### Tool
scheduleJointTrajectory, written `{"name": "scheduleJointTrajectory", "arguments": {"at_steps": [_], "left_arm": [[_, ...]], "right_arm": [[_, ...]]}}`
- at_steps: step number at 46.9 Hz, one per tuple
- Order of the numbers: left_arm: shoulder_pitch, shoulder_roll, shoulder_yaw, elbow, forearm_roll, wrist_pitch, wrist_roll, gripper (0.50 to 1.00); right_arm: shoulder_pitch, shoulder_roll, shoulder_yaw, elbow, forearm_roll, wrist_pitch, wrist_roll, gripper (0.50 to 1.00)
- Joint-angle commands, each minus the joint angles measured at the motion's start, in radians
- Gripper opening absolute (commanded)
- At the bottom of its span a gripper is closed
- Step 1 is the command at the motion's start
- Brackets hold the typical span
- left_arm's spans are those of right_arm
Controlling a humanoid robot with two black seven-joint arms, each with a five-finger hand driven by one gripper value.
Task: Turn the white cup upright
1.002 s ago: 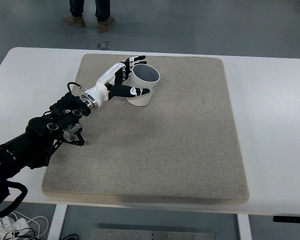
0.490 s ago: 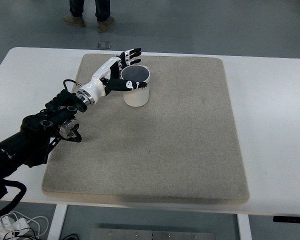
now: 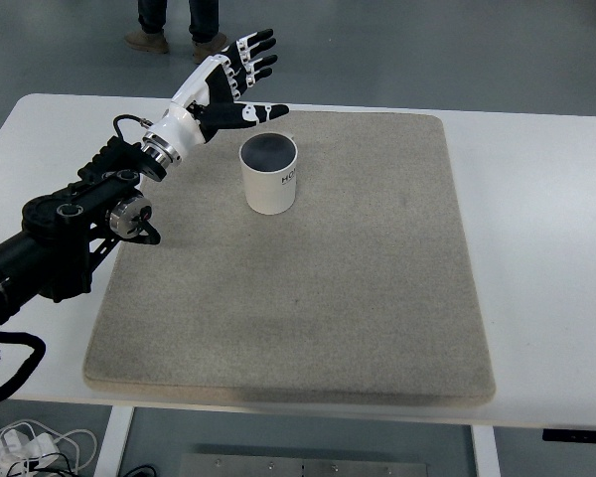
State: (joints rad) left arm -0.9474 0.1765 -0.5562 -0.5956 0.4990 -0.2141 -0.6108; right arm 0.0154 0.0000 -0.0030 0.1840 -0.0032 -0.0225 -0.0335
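Observation:
The white cup (image 3: pixel 270 180) stands upright on the beige mat (image 3: pixel 377 268), its dark opening facing up, in the mat's upper left part. My left hand (image 3: pixel 246 79) is raised above and behind the cup, clear of it, with fingers spread and holding nothing. Its thumb points toward the cup's far rim without touching it. The black left arm (image 3: pixel 70 234) reaches in from the lower left edge. No right arm shows.
The mat lies on a white table (image 3: pixel 546 219). A person's shoes (image 3: pixel 179 42) stand on the floor beyond the table's far edge. Cables (image 3: pixel 20 447) lie on the floor at the lower left.
The left hand lifted up and back, away from the cup. The cup stayed standing upright on the mat as the hand moved away.

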Motion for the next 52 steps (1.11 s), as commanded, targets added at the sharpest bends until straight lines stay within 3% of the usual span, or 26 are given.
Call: {"name": "scheduleJointTrajectory", "arguments": {"at_steps": [1,14,27,35,52], "left_arm": [[-0.024,-0.002,-0.001,0.013,-0.083,0.001,0.0,1.0],[-0.085,-0.015,0.004,0.169,-0.292,-0.004,0.0,1.0],[-0.085,-0.017,-0.002,0.238,-0.39,-0.048,0.0,1.0],[-0.083,-0.017,-0.001,0.255,-0.577,-0.056,0.0,1.0],[-0.07,-0.051,-0.054,0.325,-0.714,-0.059,0.29,1.0]], "right_arm": [[0.0,0.0,0.0,0.0,0.0,-0.001,0.0,0.952],[0.0,0.0,0.006,0.0,0.0,-0.001,0.0,0.952],[-0.003,0.0,-0.002,0.0,-0.001,0.001,0.0,0.952],[-0.003,0.0,0.0,0.0,-0.001,0.003,0.0,0.952],[-0.003,0.0,0.0,0.0,-0.001,0.001,0.0,0.952]]}}
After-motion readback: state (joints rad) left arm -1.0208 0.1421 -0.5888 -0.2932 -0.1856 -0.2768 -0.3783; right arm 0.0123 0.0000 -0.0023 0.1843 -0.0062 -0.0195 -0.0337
